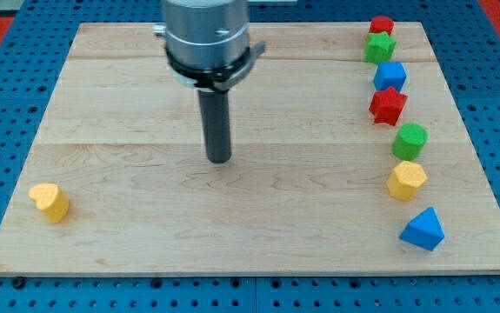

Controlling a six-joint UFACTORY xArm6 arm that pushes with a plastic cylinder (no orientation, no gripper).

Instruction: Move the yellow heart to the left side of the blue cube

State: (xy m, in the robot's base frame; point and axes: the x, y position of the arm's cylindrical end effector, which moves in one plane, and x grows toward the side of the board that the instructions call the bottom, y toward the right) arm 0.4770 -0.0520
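wooden board (pixel 128 104): yellow heart (pixel 50 202) lies well left-below my bare tool tip (pixel 219 160), touching nothing.

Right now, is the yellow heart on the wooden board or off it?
On. The yellow heart sits inside the wooden board, near its left edge.

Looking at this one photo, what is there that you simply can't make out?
- Camera view: the arm above the grey collar is cut off by the view's top edge.
- Red block at the view's top right: shape unclear, partly hidden by the green block.
- The board's underside and supports are hidden.
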